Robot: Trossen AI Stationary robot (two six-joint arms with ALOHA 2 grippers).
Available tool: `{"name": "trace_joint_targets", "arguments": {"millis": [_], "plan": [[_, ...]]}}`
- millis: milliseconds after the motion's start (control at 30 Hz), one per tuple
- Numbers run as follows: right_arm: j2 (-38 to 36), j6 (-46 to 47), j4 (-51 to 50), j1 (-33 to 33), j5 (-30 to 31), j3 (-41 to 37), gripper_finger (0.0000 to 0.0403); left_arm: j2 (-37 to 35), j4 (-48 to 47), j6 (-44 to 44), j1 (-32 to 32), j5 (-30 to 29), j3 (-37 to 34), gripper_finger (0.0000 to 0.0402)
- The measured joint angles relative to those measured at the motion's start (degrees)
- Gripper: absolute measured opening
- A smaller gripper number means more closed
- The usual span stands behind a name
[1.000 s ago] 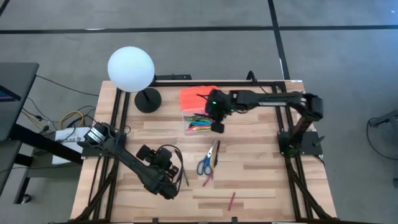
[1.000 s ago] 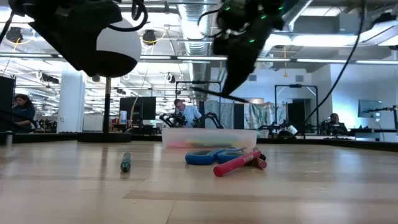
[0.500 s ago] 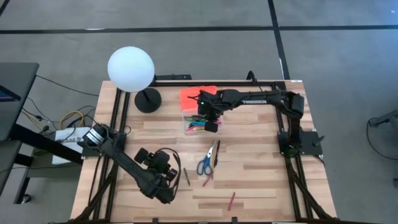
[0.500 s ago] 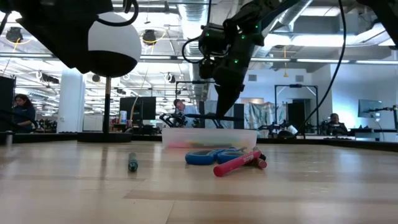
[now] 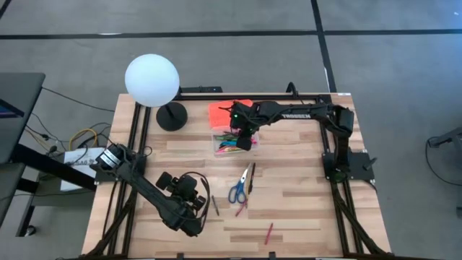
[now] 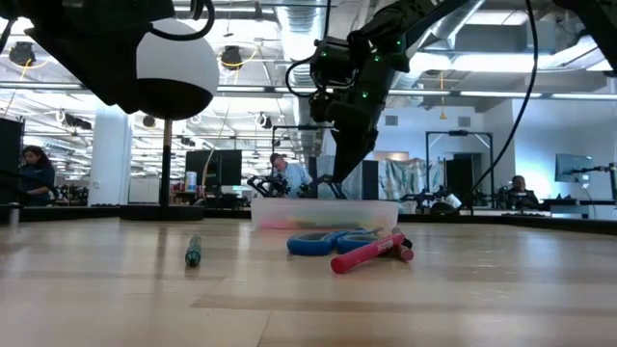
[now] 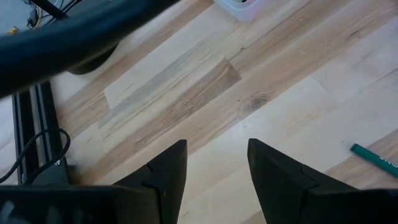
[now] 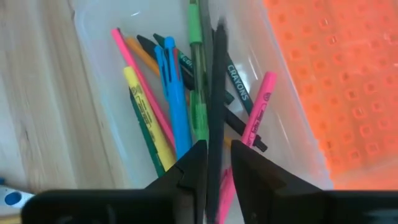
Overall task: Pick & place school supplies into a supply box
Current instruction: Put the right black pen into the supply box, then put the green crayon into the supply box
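The supply box (image 5: 227, 141) is a clear tub holding several pencils and pens; its orange lid (image 5: 225, 112) lies just behind it. My right gripper (image 5: 244, 142) hangs over the box, pointing down into it, fingers (image 8: 193, 168) a little apart. A black pencil (image 8: 215, 93) runs up between them and down among the supplies. My left gripper (image 5: 191, 189) hovers open above bare wood at the near left. A green pencil (image 5: 215, 205), blue-handled scissors (image 5: 238, 189) and red pencils (image 5: 269, 232) lie flat on the table. My right gripper has the black pencil's middle between its two fingers, which come from above and lie across it. A thin gap shows on each side, so I cannot tell whether they touch it. The pencil's lower part lies in the box.
A white globe lamp (image 5: 151, 79) on a dark round base (image 5: 172, 115) stands at the far left. A dark pencil (image 5: 250, 180) lies next to the scissors and a short red one (image 5: 240, 209) just near of them. People and equipment show beyond the far edge.
My right gripper has sunk toward the supply box and shifted a little toward the table's left edge, carrying the black pencil. In the low view the pencil hung level under the fingers half a second ago and no longer shows there.
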Motion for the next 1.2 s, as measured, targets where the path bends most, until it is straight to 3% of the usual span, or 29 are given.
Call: {"name": "trace_joint_targets", "arguments": {"millis": [333,633,767,933,1200], "plan": [[-1.61,0.58,-2.87,0.48,-1.03,-0.07,0.0105,0.0,2.78,-1.4,0.02,1.21,0.0,0.0165],[-11.45,-2.51,-6.61,1.43,-3.06,-0.04,0.0107,-0.35,21.13,-5.59,0.63,8.02,0.04,0.0165],[-16.42,-5.51,-7.59,2.33,-3.02,-0.04,0.0107,-0.35,22.53,-13.88,0.71,8.57,0.04,0.0165],[-22.86,-9.21,-9.65,4.03,-3.1,-0.04,0.0107,-0.35,22.51,-22.58,1.4,13.52,0.04,0.0165],[-32.88,-9.98,-13.36,7.09,-3.06,-1.78,0.0107,-0.33,27.46,-24.43,4.81,14.6,0.04,0.0165]]}}
